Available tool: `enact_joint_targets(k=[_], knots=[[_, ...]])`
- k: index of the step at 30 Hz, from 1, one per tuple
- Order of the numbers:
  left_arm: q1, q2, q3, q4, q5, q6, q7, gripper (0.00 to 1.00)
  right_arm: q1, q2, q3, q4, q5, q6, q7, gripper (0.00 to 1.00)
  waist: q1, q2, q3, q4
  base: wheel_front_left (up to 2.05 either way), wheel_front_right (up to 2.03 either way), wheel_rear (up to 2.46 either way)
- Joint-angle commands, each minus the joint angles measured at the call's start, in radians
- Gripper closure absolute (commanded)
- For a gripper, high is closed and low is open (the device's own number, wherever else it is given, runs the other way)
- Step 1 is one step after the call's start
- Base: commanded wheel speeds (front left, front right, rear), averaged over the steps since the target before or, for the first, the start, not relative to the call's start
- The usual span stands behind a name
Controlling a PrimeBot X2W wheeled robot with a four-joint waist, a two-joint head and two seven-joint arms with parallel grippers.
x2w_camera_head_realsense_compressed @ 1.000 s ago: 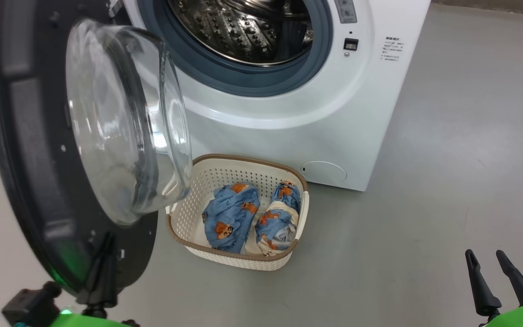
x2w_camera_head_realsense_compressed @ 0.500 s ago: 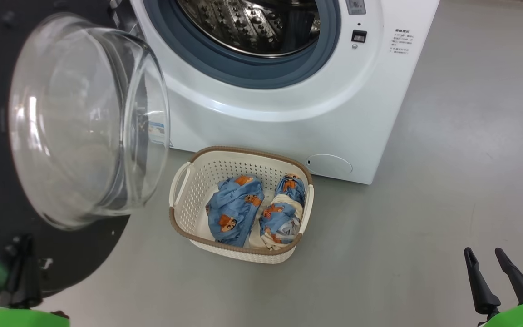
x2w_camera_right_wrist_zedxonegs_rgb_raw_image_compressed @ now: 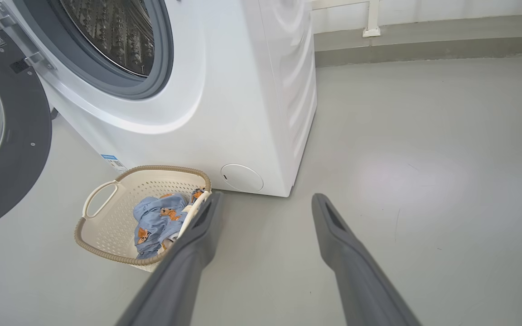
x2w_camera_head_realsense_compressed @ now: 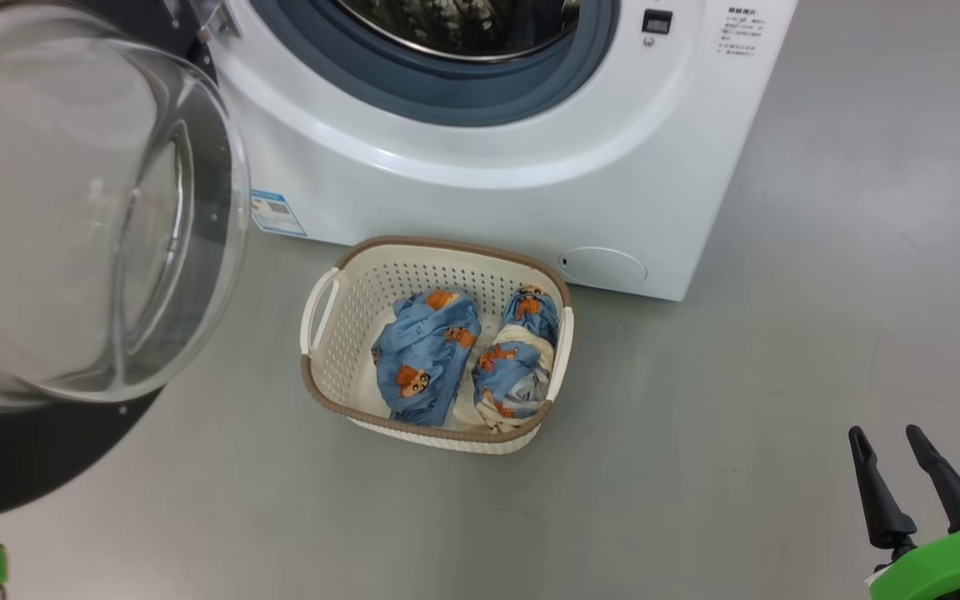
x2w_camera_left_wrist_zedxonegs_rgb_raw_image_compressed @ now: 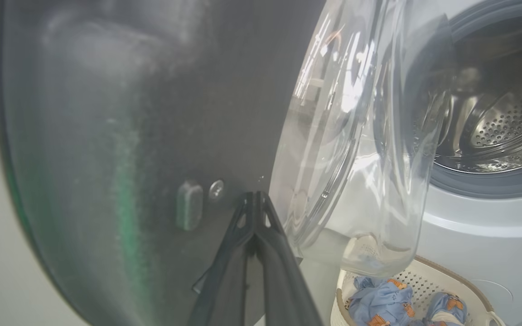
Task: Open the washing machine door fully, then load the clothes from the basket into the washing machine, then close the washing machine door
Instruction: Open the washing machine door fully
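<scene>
At twelve o'clock in the head view, the washing machine (x2w_camera_head_realsense_compressed: 488, 200) stands on the grey floor (x2w_camera_head_realsense_compressed: 780, 375), its drum (x2w_camera_head_realsense_compressed: 463, 25) uncovered. The washing machine door (x2w_camera_head_realsense_compressed: 72, 208) hangs wide open at nine o'clock, its glass bowl bulging toward the camera. The basket (x2w_camera_head_realsense_compressed: 447, 246) sits on the floor near centre, just in front of the machine, with the clothes (x2w_camera_head_realsense_compressed: 426, 354) lying inside as two bundles side by side. The left fingers (x2w_camera_left_wrist_zedxonegs_rgb_raw_image_compressed: 254, 203) are pressed together, tips at the door's black rim. The right fingers (x2w_camera_head_realsense_compressed: 876, 487) stand apart at five o'clock, holding nothing.

clothes (x2w_camera_head_realsense_compressed: 426, 354) in basket (x2w_camera_head_realsense_compressed: 347, 333) | basket before washing machine (x2w_camera_head_realsense_compressed: 463, 208) | door (x2w_camera_head_realsense_compressed: 30, 450) left
</scene>
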Motion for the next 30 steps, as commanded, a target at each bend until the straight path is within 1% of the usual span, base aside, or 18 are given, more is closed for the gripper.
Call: enact_joint_targets(k=[1, 4, 6, 10, 16, 23, 30], knots=[[-0.053, 0.070, 0.065, 0.013, -0.003, 0.008, -0.006, 1.00, -0.021, -0.024, 0.019, -0.023, -0.017, 0.003, -0.013, 0.00, 0.0000, -0.0001, 0.015, 0.000, 0.00, 0.00, 0.00], [-0.085, 0.094, 0.101, 0.064, 0.003, 0.001, -0.006, 1.00, -0.028, -0.023, 0.020, -0.024, -0.020, 0.003, -0.013, 0.00, 0.0000, -0.0001, 0.027, -0.002, 0.00, 0.00, 0.00], [-0.120, 0.119, 0.143, 0.113, 0.014, -0.013, -0.006, 1.00, -0.035, -0.023, 0.022, -0.025, -0.022, 0.003, -0.013, 0.00, 0.0000, -0.0001, 0.040, -0.005, 0.00, 0.00, 0.00], [-0.173, 0.142, 0.197, 0.174, 0.029, -0.030, -0.006, 1.00, -0.045, -0.025, 0.022, -0.028, -0.027, 0.003, -0.013, 0.00, 0.0000, -0.0001, 0.061, -0.007, 0.00, 0.00, 0.00], [-0.259, 0.175, 0.237, 0.252, 0.066, -0.056, -0.006, 1.00, -0.071, -0.029, 0.026, -0.032, -0.035, 0.003, -0.013, 0.00, 0.0000, -0.0001, 0.100, -0.012, 0.00, 0.00, 0.00], [-0.341, 0.209, 0.299, 0.341, 0.093, -0.068, -0.006, 1.00, -0.104, -0.038, 0.031, -0.035, -0.042, 0.003, -0.013, 0.00, 0.0000, -0.0001, 0.139, -0.022, 0.00, 0.00, 0.00], [-0.380, 0.230, 0.341, 0.389, 0.118, -0.072, -0.006, 1.00, -0.113, -0.039, 0.032, -0.038, -0.047, 0.003, -0.013, 0.00, 0.0000, -0.0001, 0.162, -0.034, 0.00, 0.00, 0.00]])
